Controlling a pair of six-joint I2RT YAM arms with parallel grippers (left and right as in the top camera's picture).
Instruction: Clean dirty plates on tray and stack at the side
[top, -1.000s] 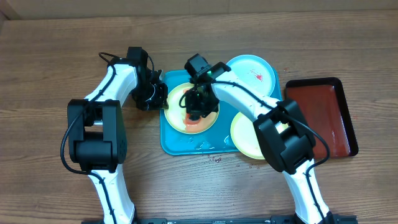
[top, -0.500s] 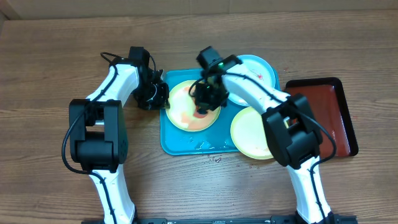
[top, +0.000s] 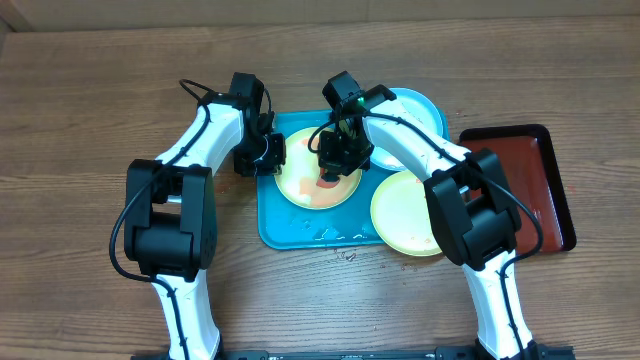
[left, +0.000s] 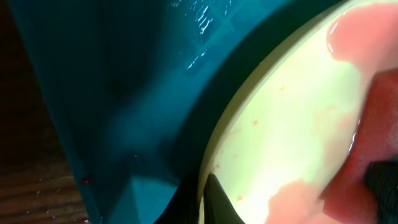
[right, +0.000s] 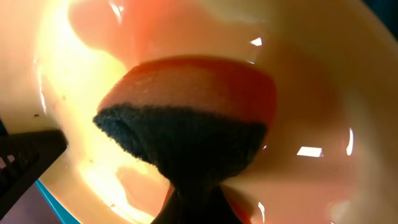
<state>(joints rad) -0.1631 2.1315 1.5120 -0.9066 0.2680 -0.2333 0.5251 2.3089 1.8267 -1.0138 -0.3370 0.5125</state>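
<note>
A pale yellow plate (top: 305, 178) smeared with red sauce lies on the teal tray (top: 275, 225). My left gripper (top: 268, 155) is shut on this plate's left rim (left: 214, 155). My right gripper (top: 335, 160) is shut on a sponge (right: 186, 118) with a red top and dark scouring pad, pressed on the plate (right: 323, 93). A second pale yellow plate (top: 405, 215) lies at the tray's right front. The light cyan plate (top: 415, 115) with red stains lies at the back right.
A dark red-brown tray (top: 520, 185) with a black rim lies on the wooden table to the right of the teal tray. Water drops (top: 335, 235) sit along the teal tray's front part.
My left gripper has moved right from the tray's left edge and closed on the plate's rim. My right gripper with the sponge has shifted right and back across the plate.
</note>
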